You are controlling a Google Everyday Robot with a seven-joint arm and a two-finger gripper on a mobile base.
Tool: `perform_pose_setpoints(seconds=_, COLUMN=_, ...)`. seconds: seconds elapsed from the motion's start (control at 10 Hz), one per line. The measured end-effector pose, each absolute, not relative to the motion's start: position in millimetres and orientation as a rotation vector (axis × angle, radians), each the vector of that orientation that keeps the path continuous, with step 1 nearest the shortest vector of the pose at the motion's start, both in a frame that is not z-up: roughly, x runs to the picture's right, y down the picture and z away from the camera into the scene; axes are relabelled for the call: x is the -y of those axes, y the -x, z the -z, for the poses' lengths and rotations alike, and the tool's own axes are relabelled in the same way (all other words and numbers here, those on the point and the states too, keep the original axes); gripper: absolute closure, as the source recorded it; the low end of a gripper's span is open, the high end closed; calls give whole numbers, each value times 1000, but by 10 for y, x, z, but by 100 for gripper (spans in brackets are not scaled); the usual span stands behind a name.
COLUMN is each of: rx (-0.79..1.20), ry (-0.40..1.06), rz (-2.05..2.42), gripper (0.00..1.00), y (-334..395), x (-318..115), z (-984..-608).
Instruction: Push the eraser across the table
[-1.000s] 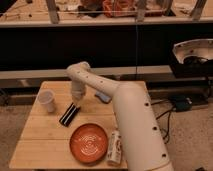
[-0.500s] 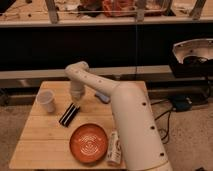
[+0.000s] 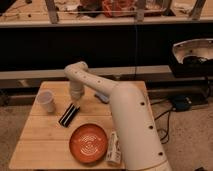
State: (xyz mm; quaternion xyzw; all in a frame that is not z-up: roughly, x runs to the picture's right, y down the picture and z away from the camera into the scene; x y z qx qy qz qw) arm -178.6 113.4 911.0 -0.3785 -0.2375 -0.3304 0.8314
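Observation:
The black eraser [image 3: 69, 115], with a thin pale stripe along it, lies at a slant on the pale-wood table [image 3: 35, 145], left of centre. My gripper [image 3: 75, 95] hangs at the end of the white arm just above and behind the eraser's far end. Whether it touches the eraser cannot be made out.
A white cup [image 3: 46, 101] stands left of the eraser. An orange plate [image 3: 88, 143] lies at the front, with a white packet [image 3: 114, 148] beside it at the right. A small blue-grey object [image 3: 101, 96] lies right of the gripper. My arm covers the table's right side.

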Motion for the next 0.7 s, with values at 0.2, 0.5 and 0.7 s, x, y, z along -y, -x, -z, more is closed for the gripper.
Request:
perform_pose_setpoints(seconds=0.2, rx=503, ry=805, rz=701, gripper=98, y=1778, x=-1125, z=-9097)
perform_pose_setpoints(seconds=0.5, rx=500, ry=818, rz=723, gripper=98, y=1834, x=-1163, z=-9103)
perform_pose_setpoints(seconds=0.7, rx=503, ry=820, rz=729, gripper=98, y=1844, x=-1168, z=-9078)
